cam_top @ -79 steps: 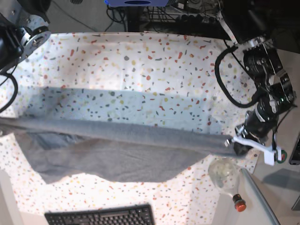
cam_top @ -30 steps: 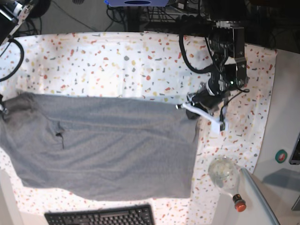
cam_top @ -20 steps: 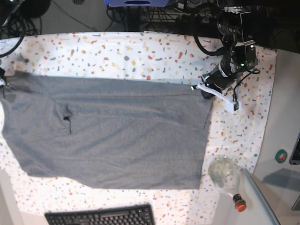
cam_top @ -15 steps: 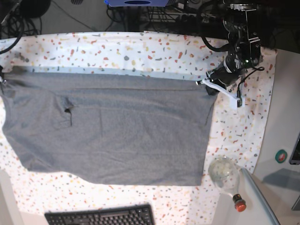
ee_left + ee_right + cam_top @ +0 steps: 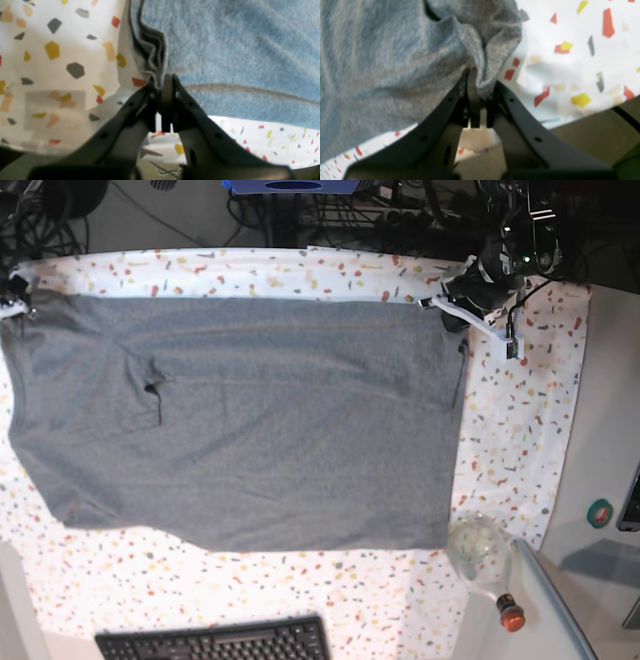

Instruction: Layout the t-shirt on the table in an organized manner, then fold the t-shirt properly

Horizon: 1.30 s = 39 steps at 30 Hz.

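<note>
The grey t-shirt (image 5: 250,420) lies spread across the speckled table (image 5: 300,272), its far edge stretched taut between both grippers. My left gripper (image 5: 447,310) is at the far right corner of the shirt. In the left wrist view, the left gripper (image 5: 161,86) is shut on a bunched edge of the t-shirt (image 5: 237,50) above the table (image 5: 50,62). My right gripper (image 5: 16,298) is at the far left corner, mostly cut off by the frame. In the right wrist view, the right gripper (image 5: 480,85) is shut on a gathered fold of the t-shirt (image 5: 395,62) over the table (image 5: 582,50).
A black keyboard (image 5: 215,642) lies at the near edge. A clear glass bottle (image 5: 478,552) with a red cap (image 5: 511,616) lies near the table's right front corner. Cables and dark equipment (image 5: 400,210) crowd the space behind the table.
Both grippers have carried the shirt's held edge toward the far side of the table. The shirt has gone from a hanging roll to a wide, flat sheet.
</note>
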Each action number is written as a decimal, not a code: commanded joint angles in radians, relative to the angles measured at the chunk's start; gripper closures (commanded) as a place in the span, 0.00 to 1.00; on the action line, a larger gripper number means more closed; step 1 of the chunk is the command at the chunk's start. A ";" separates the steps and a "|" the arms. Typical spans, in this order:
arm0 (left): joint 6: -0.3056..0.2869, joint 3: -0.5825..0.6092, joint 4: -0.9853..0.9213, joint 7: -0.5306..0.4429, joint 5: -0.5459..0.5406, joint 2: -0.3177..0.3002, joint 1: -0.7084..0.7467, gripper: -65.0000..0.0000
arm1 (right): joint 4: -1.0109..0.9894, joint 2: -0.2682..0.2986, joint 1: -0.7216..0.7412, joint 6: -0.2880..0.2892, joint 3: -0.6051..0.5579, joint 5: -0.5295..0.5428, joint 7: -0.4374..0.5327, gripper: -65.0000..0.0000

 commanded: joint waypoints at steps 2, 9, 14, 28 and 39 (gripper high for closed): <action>0.002 -0.005 0.022 -0.013 0.000 -0.006 0.019 1.00 | 0.036 0.022 -0.009 0.002 0.006 0.005 0.012 1.00; 0.002 -0.093 0.020 -0.013 -0.004 -0.002 0.054 1.00 | 0.047 0.028 -0.017 0.002 0.013 0.005 -0.034 1.00; 0.002 -0.119 0.022 -0.010 -0.004 -0.003 0.074 1.00 | 0.047 0.029 -0.017 0.002 0.009 0.000 -0.057 1.00; 0.005 -0.116 0.028 -0.010 -0.004 0.001 0.098 1.00 | 0.047 0.023 -0.018 -0.006 0.017 0.000 -0.077 1.00; 0.005 -0.153 0.029 -0.010 -0.006 0.003 0.097 0.49 | 0.228 -0.038 -0.038 -0.006 0.139 -0.002 -0.123 0.47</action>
